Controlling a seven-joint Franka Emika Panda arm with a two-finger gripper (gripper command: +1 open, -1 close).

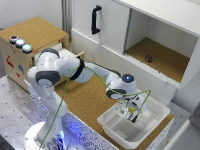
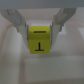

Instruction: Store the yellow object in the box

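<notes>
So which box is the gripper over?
The white tub, not the brown box with buttons. The gripper holds the yellow cube there.

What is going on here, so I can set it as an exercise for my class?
A white robot arm has its claw over a shallow white tub at the edge of a cork-topped counter. The wrist view shows the claw shut on a small yellow block, held well above the tub's floor and not yet let go. In an open cupboard behind, a small dark ball sits by itself, and a brown box with buttons stands at the exterior view's left.
</notes>
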